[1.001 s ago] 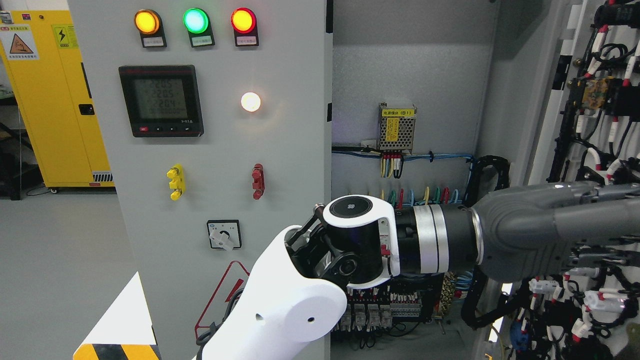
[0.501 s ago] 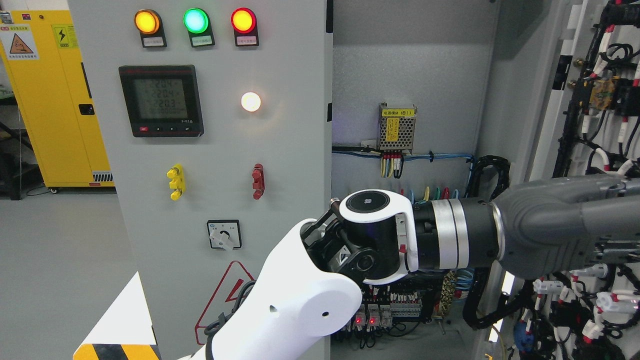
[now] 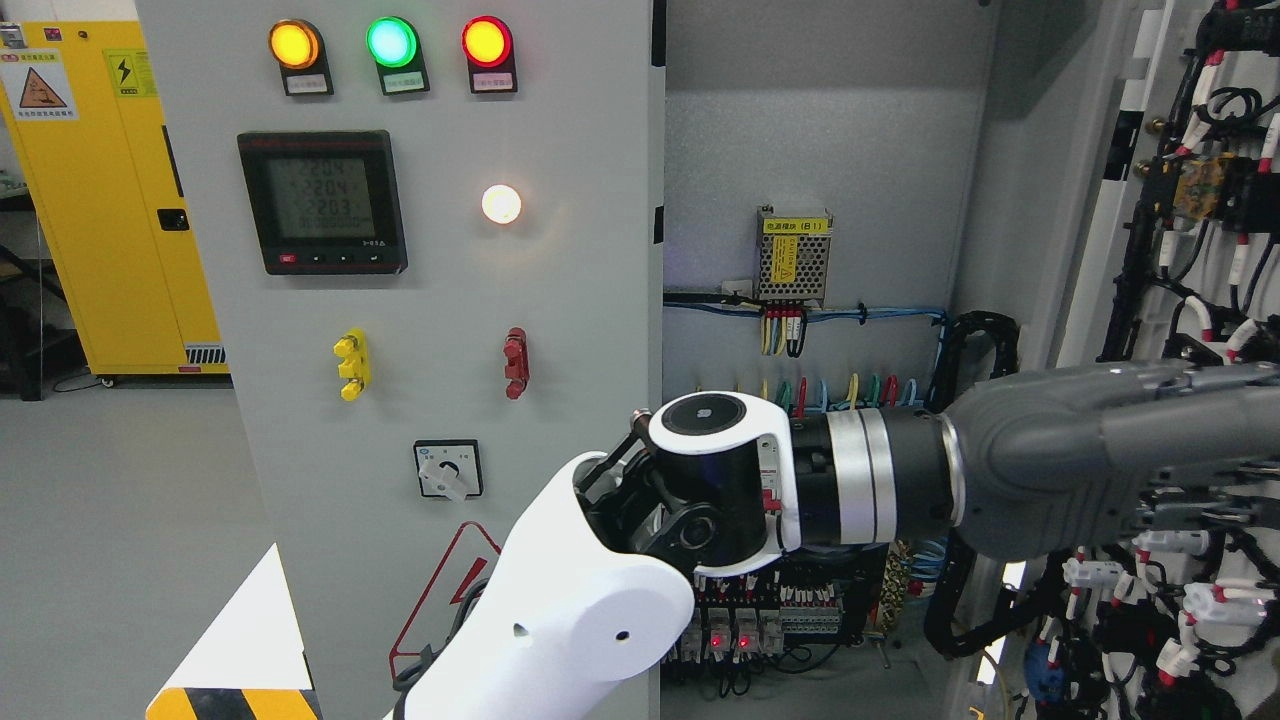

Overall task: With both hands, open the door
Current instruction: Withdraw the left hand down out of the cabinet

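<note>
We see left arm [image 3: 560, 610] enter low left, reach right across open cabinet [image 3: 820, 180]. Door [image 3: 1180, 300] swung out at far right, long axis upright. Left hand [image 3: 1190, 450] against door's wired inner face; finger state cannot tell. Right arm out of view.

The panel [image 3: 560, 290] looks like smooth matt grey painted metal. The arm [image 3: 570, 620] has a glossy white plastic shell, with a brushed metal ring [image 3: 865, 475] and a matt grey forearm [image 3: 1080, 460]. The meter [image 3: 322, 200] is shiny black plastic. The power supply [image 3: 793, 258] has a perforated metal case. The yellow cabinet [image 3: 110, 200] has a smooth painted finish.
</note>
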### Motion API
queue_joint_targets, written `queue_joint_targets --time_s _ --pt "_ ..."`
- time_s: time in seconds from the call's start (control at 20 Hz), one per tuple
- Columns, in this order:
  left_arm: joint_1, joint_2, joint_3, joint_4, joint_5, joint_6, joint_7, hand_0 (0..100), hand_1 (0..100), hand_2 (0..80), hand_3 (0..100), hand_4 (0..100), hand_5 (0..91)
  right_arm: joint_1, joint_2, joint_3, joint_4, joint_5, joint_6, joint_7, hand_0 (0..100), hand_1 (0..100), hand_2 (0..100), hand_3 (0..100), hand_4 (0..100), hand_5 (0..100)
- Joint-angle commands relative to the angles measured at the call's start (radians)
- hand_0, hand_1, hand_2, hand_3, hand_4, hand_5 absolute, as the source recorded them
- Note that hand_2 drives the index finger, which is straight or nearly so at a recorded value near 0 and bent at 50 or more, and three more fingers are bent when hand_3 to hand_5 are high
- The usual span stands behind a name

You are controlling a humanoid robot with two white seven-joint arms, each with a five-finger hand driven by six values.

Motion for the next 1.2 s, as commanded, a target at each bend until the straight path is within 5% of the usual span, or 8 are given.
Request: queue_joint_targets --time_s 0.0,0.2,0.7,0.95,1.15 --pt "0.151 0.199 0.125 -0.166 -0.010 -0.009 -0.004 12 56 0.0 0 0 0.0 0.003 0.000 0.000 0.000 0.000 0.001 0.000 0 50 4 0 0 0" --pt "0.410 0.280 0.122 -0.331 -0.119 -0.035 -0.004 12 56 0.0 0 0 0.0 0.003 0.000 0.000 0.000 0.000 0.001 0.000 0 50 4 0 0 0" --pt "1.035 0.285 0.125 -0.415 -0.443 -0.212 -0.002 12 56 0.0 0 0 0.0 0.003 0.000 0.000 0.000 0.000 0.001 0.000 0 50 4 0 0 0" --pt "1.377 0.286 0.161 -0.341 -0.480 -0.330 -0.002 12 56 0.0 0 0 0.0 0.003 -0.002 0.000 0.003 0.000 0.001 0.000 0 50 4 0 0 0" --pt "1.550 0.259 0.298 -0.075 -0.484 -0.465 -0.002 12 56 0.0 0 0 0.0 0.003 -0.002 0.000 0.005 0.000 0.001 0.000 0 50 4 0 0 0"
